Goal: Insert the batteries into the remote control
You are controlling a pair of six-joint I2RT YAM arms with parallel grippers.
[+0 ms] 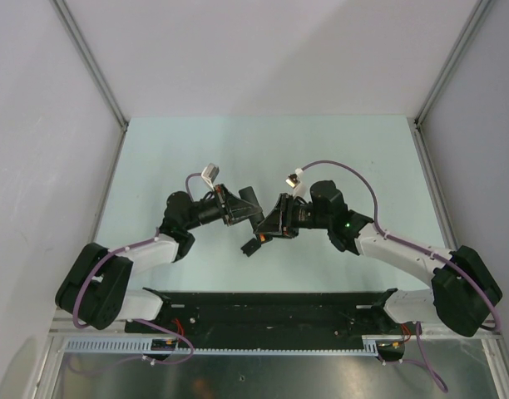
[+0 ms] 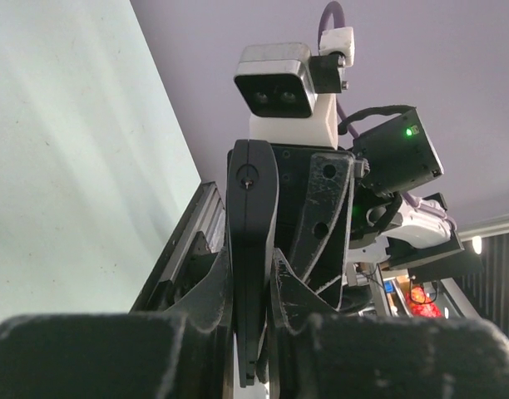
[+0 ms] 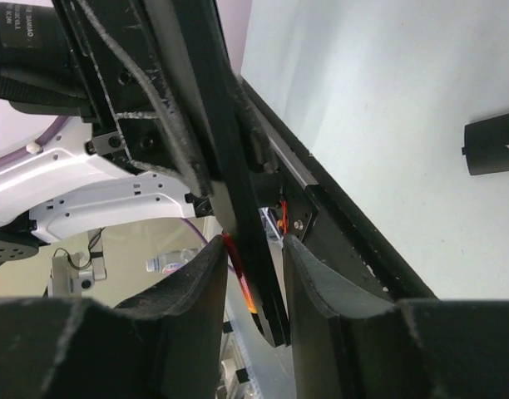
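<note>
Both arms meet over the middle of the desk (image 1: pixel 180 150), wrists turned in toward each other. The left hand (image 2: pixel 253 309) is narrow, clamped on the remote control (image 2: pixel 250 216), which stands edge-on and upright between its fingers (image 2: pixel 213 299) in the left wrist view. The right hand (image 3: pixel 256 283) is also narrow and grips the same bar from the other side. In the right wrist view the remote runs diagonally down between that hand's fingers (image 3: pixel 313 283). A red strip (image 3: pixel 240 278) sits against the bar's left side near the fingertips. It may be the red battery, but I cannot tell. The remote is lifted off the desk, held by both hands. The small black cover piece (image 1: pixel 253 246) lies flat on the desk just near of the hands, apart from the remote.
</note>
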